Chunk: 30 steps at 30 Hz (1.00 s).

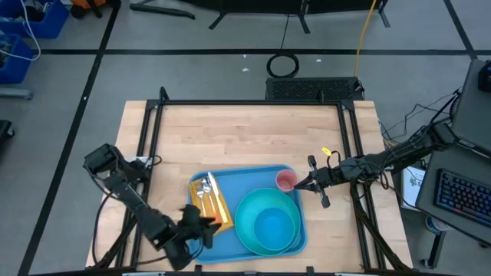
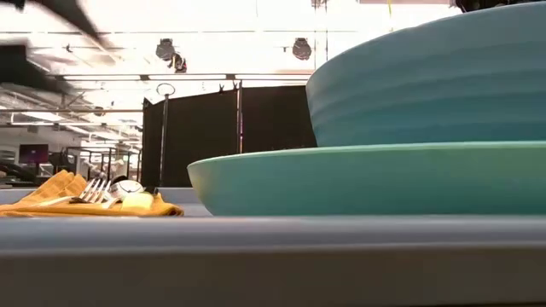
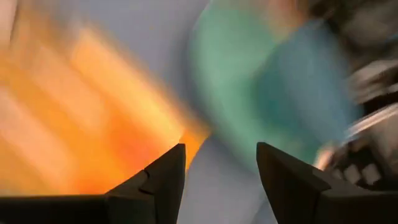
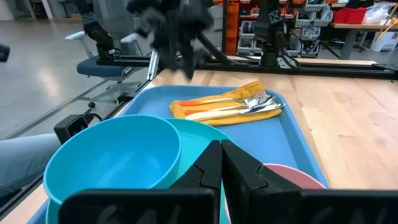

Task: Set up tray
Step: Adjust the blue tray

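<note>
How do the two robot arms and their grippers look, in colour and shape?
Both arms are black, slim and jointed, with dark cables running along them. The left gripper has two dark, wedge-shaped fingers. The right gripper has matching black, angular fingers. A small yellow tag shows beside the right arm in the high view.

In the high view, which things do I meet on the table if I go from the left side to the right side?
left gripper → yellow napkin with cutlery on it → turquoise plate carrying the blue bowl → pink cup → right gripper. All but the grippers lie on the blue tray.
</note>
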Each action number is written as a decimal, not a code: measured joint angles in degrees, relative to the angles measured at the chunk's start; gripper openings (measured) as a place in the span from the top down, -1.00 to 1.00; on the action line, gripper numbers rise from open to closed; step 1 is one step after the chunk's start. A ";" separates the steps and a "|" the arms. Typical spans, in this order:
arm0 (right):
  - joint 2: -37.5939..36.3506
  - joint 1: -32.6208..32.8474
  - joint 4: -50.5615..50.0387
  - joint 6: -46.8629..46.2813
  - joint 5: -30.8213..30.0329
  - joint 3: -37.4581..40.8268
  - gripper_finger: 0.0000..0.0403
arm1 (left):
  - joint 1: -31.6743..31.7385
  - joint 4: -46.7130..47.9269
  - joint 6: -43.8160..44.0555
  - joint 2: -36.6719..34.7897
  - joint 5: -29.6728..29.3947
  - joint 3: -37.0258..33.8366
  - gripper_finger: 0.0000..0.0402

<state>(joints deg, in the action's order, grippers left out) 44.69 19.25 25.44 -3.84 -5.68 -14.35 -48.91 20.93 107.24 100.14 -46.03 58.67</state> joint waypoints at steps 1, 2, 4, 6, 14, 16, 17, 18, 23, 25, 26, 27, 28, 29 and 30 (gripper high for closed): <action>0.00 0.00 -0.04 -0.02 0.17 0.00 1.00 | -1.17 -1.25 -3.69 0.00 -7.01 -0.01 -0.01; 0.00 0.00 -0.05 -0.11 0.76 0.00 1.00 | -2.19 -2.84 -7.95 0.00 -13.30 0.01 -0.01; 0.00 0.00 -0.01 -1.22 1.32 0.00 1.00 | -3.57 -6.19 -17.98 0.00 -22.56 0.00 -0.01; 0.00 0.00 -0.01 -2.50 1.28 0.00 1.00 | -4.21 -9.72 -27.24 0.00 -26.10 0.01 -0.01; 0.03 -0.12 3.79 -5.79 0.27 0.04 1.00 | -0.62 -22.59 -52.20 -0.02 -23.89 0.01 -0.01; 0.22 -0.26 3.44 -6.40 -3.58 0.04 1.00 | 1.24 -24.10 -57.20 -0.49 -19.09 0.01 -0.01; 0.22 -0.41 3.40 -6.61 -5.63 0.04 1.00 | 2.19 -24.47 -59.03 -0.78 -16.98 0.01 -0.01; 0.22 -0.66 3.45 -7.04 -7.24 0.04 1.00 | 3.12 -24.67 -60.31 -1.02 -15.44 0.01 -0.01; 1.17 -4.12 1.32 -10.86 -9.09 0.04 1.00 | 6.90 -24.55 -65.37 -2.01 -13.54 0.01 -0.01; 2.69 -5.18 -1.29 -14.89 -7.75 0.04 1.00 | 8.04 -24.43 -66.43 -1.99 -13.32 0.01 -0.01; 3.67 -5.39 -2.45 -16.58 -6.97 0.04 1.00 | 8.58 -24.46 -66.51 -1.97 -12.89 0.01 -0.01; 4.69 -5.41 -3.02 -17.64 -6.17 0.04 1.00 | 9.13 -24.46 -66.55 -1.97 -12.61 0.01 -0.01; 5.59 -5.10 -3.02 -18.12 -6.10 0.04 1.00 | 9.66 -24.46 -66.79 -1.97 -12.45 0.01 -0.01; 6.29 -4.64 -2.71 -18.27 -6.11 0.04 1.00 | 10.19 -24.48 -66.89 -1.97 -12.47 0.01 -0.01; 6.74 -4.06 -2.61 -18.25 -6.02 0.04 1.00 | 10.70 -24.92 -66.55 -1.97 -12.37 0.01 -0.01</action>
<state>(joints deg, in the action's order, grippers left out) 51.42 15.19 22.83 -22.09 -11.69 -14.31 -38.21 -4.00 40.69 98.17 -58.40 58.67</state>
